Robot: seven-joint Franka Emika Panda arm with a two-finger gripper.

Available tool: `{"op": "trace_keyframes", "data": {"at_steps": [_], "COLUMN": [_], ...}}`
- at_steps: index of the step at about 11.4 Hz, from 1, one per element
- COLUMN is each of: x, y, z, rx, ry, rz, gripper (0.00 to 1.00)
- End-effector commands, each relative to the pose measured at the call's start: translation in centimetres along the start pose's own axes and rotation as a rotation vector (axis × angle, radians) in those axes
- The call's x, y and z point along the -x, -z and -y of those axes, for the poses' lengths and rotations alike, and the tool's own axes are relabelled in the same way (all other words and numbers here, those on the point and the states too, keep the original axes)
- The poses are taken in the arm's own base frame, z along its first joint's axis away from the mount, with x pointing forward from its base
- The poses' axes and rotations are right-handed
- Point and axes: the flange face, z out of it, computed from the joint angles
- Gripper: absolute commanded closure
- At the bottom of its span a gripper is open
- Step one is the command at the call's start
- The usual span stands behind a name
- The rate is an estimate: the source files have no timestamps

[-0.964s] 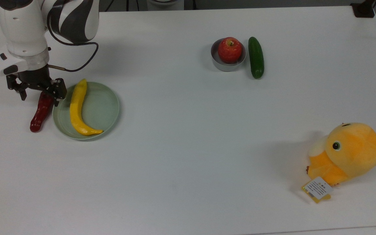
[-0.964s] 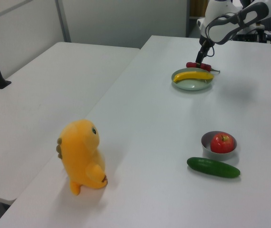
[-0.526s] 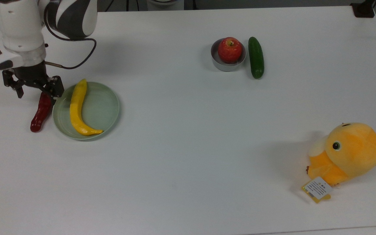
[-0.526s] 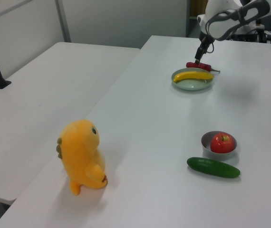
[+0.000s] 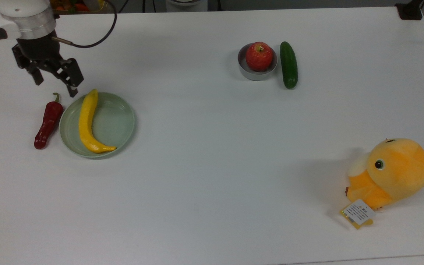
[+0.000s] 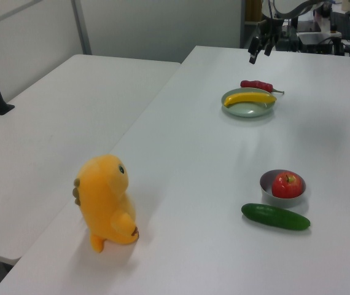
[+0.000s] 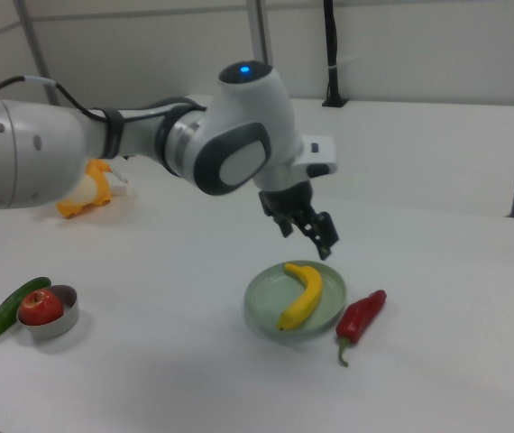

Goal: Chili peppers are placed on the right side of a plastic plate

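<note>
1. The white counter [image 5: 212, 165] holds all the things, and the job does not look done to me yet.
2. The yellow plush toy [image 5: 390, 175] sits far off on the top view's right. It has no part in this job.
3. The plastic plate [image 5: 118, 125] lies flat on the counter, with a yellow banana [image 5: 87, 123] lying in it.
4. The chili pepper [image 5: 48, 121] lies on the counter just beside the plate's rim, maybe touching it. It is on the top view's left and the right view's right, and I think it is not yet in its place.
5. The green cucumber [image 5: 288, 64] and the grey bowl [image 5: 250, 73] with a red apple [image 5: 259, 56] sit well apart from the plate.
6. My gripper [image 5: 53, 82] hangs in the air above the counter, near the chili's stem end. My fingers are spread wide and hold nothing.
7. What is left, I think, is more work with the chili.
</note>
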Motion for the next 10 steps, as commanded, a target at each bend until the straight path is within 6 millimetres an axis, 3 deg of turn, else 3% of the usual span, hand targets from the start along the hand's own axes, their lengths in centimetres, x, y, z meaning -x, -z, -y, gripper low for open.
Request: {"op": "trace_keyframes", "data": {"at_steps": [1, 5, 9, 10], "x": [3.1, 6.8, 10.4, 11.0], "y": [1.6, 1.9, 2.9, 3.9], "z": [6.9, 15.1, 19.8, 20.9], "rx": [-0.027, 0.047, 0.058, 0.053], "ry": [0.031, 0.123, 0.208, 0.230], "rz": [0.107, 0.188, 0.241, 0.238], "gripper": [0.00, 0.00, 0.00, 0.00]}}
